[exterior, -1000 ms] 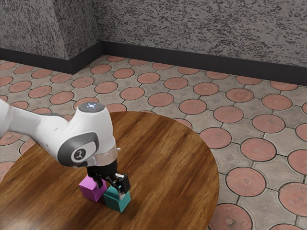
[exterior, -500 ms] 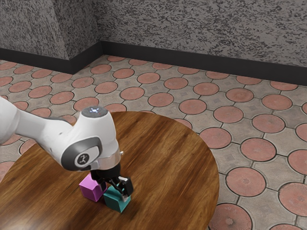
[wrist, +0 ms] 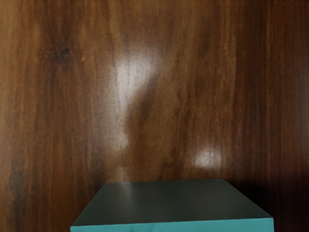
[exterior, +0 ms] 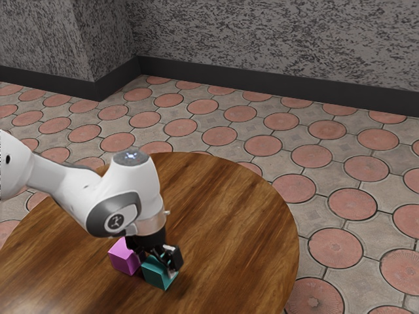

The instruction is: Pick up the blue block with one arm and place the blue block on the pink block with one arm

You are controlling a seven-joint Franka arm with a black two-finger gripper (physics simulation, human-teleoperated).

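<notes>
Two blocks side by side, nothing stacked yet

Neither half of the task shows as done. The blue block [exterior: 157, 275], rendered in a teal shade, sits on the round wooden table [exterior: 229, 209] near the edge closest to the camera. It is touching or just beside the pink block [exterior: 123, 256], which lies toward the exterior view's left. The gripper [exterior: 161, 257] is down low over the blue block, right at its top. Whether it has closed on the block or only straddles it cannot be told from these pictures. In the wrist view the blue block's top face [wrist: 171, 200] lies just under the hand, with bare wood grain [wrist: 154, 87] beyond it.

By my reading the pick is in hand but not confirmed. The lift, the carry over the pink block and the placing are all left to do.

Little else is around: the tabletop carries only these two blocks, and the tiled floor [exterior: 314, 144] and speckled wall [exterior: 275, 39] lie well apart. The one thing in the way is the pink block itself. It sits so close to the blue one that a grasp or lift on that side could nudge it out of position.
</notes>
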